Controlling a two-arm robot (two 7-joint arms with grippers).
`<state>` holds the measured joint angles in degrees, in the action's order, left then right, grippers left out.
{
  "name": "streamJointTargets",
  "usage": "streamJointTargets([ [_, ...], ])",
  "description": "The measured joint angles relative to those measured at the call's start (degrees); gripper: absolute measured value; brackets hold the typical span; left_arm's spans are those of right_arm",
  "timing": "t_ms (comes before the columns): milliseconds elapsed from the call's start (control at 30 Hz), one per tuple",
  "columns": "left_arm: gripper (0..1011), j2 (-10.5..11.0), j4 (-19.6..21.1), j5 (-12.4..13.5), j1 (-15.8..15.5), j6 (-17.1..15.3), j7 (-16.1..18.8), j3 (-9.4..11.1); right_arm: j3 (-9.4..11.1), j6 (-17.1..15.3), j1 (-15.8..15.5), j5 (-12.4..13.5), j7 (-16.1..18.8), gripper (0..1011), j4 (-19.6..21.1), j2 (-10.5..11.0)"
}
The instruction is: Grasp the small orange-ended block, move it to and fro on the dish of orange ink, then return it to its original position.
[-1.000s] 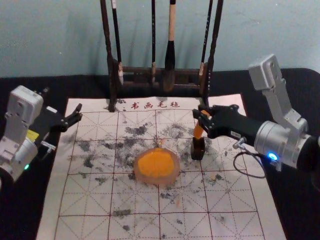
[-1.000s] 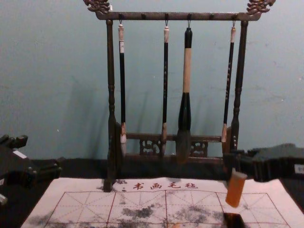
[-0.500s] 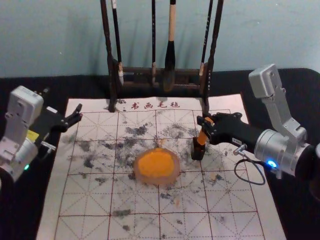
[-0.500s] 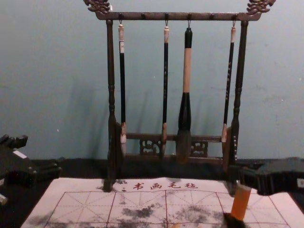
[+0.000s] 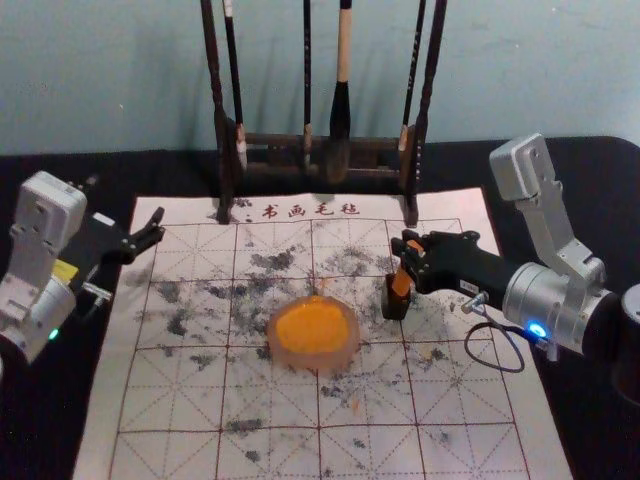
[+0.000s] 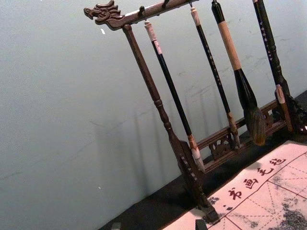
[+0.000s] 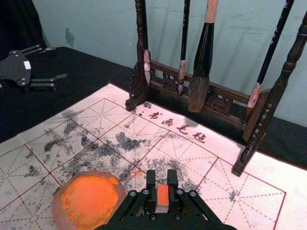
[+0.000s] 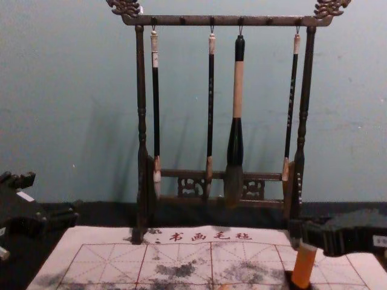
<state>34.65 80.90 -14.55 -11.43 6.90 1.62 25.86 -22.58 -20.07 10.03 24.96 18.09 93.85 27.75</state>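
My right gripper is above the dark holder, right of the ink dish. It is shut on the orange block, whose lower end is in the holder's mouth. In the chest view the right gripper grips the top of the block, which leans slightly. From the right wrist, the gripper has the block pinched between its fingers, near the dish. Off to the left, my left gripper stays parked and open; its fingertips stand apart in its wrist view.
Behind the white felt mat stands a brush rack with several hanging brushes. The large brush hangs low near the rack's middle. A cable loops below the right arm.
My right gripper has come down toward the holder, and the block went from above it to inside its mouth. The left arm has not moved.
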Motion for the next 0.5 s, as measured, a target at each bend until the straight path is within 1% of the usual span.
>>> streamJointTargets([
  [500,1001,0.00,0.00,0.00,0.00,0.00,0.00,0.00,0.15,-0.07,0.16,-1.35,0.18,145,-1.11,-0.97],
])
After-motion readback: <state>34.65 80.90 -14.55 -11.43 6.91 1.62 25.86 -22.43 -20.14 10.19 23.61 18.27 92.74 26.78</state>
